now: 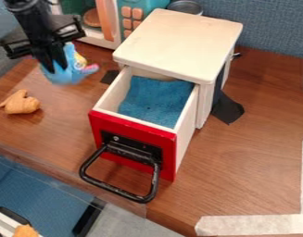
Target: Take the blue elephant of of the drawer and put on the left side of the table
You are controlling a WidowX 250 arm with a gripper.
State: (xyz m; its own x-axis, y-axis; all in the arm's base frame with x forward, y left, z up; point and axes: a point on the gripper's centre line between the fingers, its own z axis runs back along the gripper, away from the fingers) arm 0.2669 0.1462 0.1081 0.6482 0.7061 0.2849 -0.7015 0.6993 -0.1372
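At the upper left of the camera view, the gripper (53, 65) hangs over the left side of the table (60, 122), shut on a light blue plush toy, the blue elephant (66, 74), which has pink and yellow parts. The elephant is held left of the cabinet; part of it is hidden behind the fingers. The drawer (134, 147), with a red front and black handle, stands pulled out of the white cabinet (178, 41). A blue cloth (154, 99) lines its bottom.
An orange-tan toy (20, 102) lies on the table at the left, below the gripper. Behind stand a toy microwave (107, 21) and a metal pot (185, 6). Black tape (226, 109) is right of the cabinet; white tape (252, 224) marks the front right.
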